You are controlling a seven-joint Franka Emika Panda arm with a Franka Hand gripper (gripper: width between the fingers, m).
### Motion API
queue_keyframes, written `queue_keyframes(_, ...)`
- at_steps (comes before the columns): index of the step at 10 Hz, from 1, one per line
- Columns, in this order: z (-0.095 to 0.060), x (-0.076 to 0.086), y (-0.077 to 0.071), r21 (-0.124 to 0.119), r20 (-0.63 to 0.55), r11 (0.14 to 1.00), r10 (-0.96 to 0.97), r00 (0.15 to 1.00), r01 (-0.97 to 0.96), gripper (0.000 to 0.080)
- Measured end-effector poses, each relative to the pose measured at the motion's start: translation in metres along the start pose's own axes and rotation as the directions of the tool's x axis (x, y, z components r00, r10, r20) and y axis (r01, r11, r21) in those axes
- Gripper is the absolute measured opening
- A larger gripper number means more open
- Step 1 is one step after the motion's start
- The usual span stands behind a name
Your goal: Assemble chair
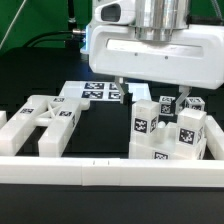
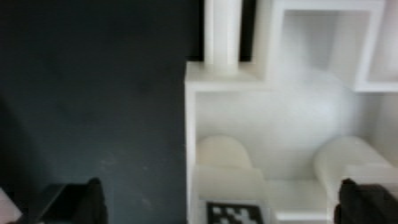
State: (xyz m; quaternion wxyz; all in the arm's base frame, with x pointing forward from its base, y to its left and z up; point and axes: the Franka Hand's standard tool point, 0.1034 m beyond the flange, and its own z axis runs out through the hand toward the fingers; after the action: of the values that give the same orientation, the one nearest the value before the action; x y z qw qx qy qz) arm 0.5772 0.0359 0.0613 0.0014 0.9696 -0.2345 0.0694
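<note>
As these frames were taken, operator, the chair lay in loose parts on the black table (image 1: 100, 135). You had the X-braced frame (image 1: 48, 115) lying flat toward the exterior view's left. A tight cluster of upright blocks (image 1: 165, 130) stood toward that view's right, and the blocks carried small black-and-white tags (image 1: 143, 125). The two groups were well apart, with bare table between them.

Your gripper (image 1: 151, 97) hung above the cluster with its fingers spread wide, gripping nothing. The wrist view agreed. The two dark fingertips (image 2: 71, 203) stood far apart. A white block (image 2: 267, 120) with two rounded lobes and a tag at its edge (image 2: 231, 212) lay below, between them. One fingertip was clear of the block, with dark table showing in the gap. For the other fingertip, I could not tell whether it touched.

Behind the parts, the marker board (image 1: 92, 91) lay flat on the table, partly under the gripper's body as the exterior view showed it. A long white rail (image 1: 100, 170) ran along the near edge of the table.
</note>
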Motion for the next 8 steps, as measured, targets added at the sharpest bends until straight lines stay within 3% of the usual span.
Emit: queue_keyframes(8,0.039,-0.007,0.001,-0.021,-0.043,0.999,-0.026,0.999,0.025,0.0649)
